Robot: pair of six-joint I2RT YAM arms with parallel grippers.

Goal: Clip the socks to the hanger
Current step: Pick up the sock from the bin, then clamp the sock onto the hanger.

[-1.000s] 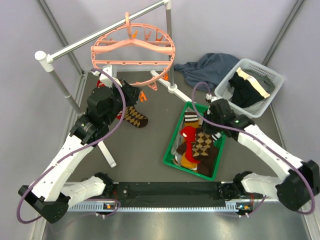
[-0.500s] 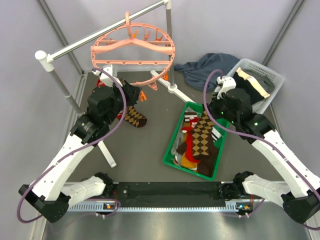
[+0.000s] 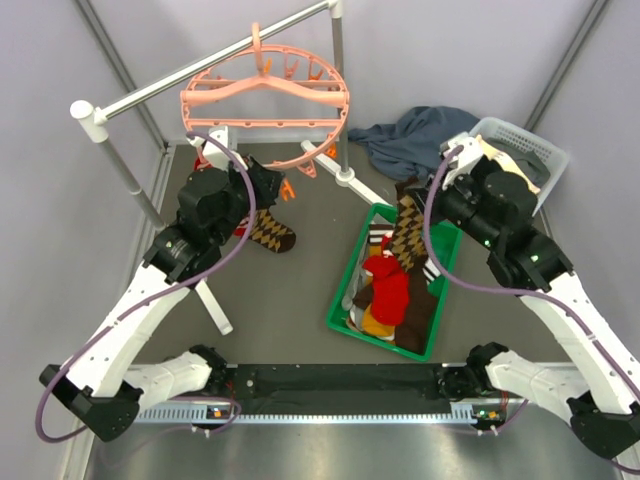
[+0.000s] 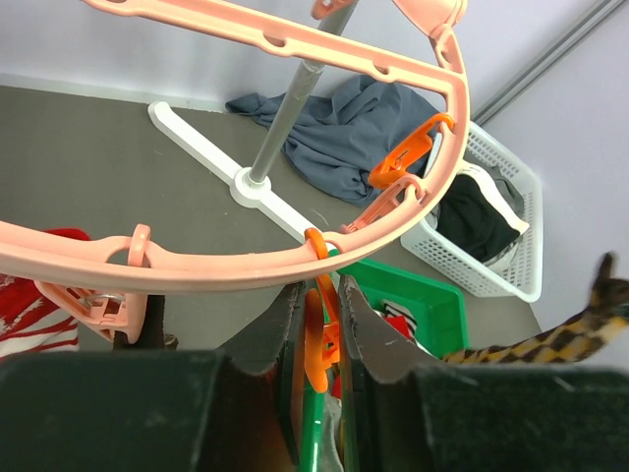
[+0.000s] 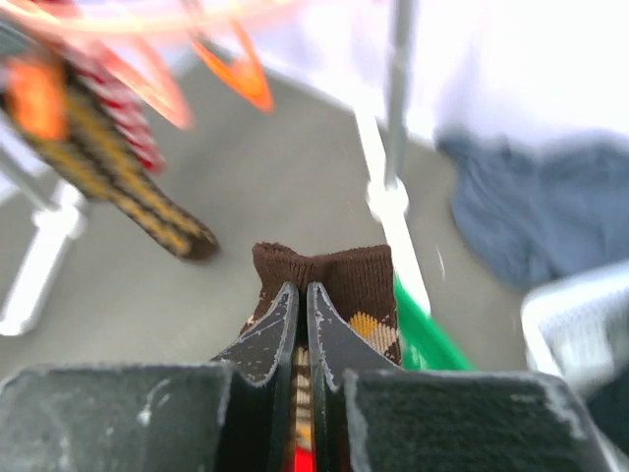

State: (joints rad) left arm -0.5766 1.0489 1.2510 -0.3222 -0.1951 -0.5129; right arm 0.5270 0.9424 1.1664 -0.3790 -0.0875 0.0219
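Observation:
The salmon-pink round hanger (image 3: 200, 100) hangs from the rail; its rim (image 4: 236, 261) crosses the left wrist view. My left gripper (image 3: 275, 188) (image 4: 316, 305) is shut on an orange clip (image 4: 316, 339) under the rim's near edge. My right gripper (image 3: 418, 192) (image 5: 302, 290) is shut on the cuff of a brown argyle sock (image 5: 339, 270), which dangles over the green bin (image 3: 407, 235). A second argyle sock (image 3: 268, 232) hangs from the hanger beside a red-and-white striped sock (image 4: 34, 315). A red sock (image 3: 390, 285) and others lie in the bin.
The green bin (image 3: 345, 300) sits centre right. A white basket (image 3: 545, 160) with black and cream garments stands at the back right, a dark blue-grey cloth (image 3: 415, 130) beside it. The grey rail (image 3: 180, 72) rests on white posts with feet (image 3: 215, 300) on the table.
My right gripper has lifted the argyle sock out of the green bin, up and toward the back. My left gripper has stayed at the clip under the hanger.

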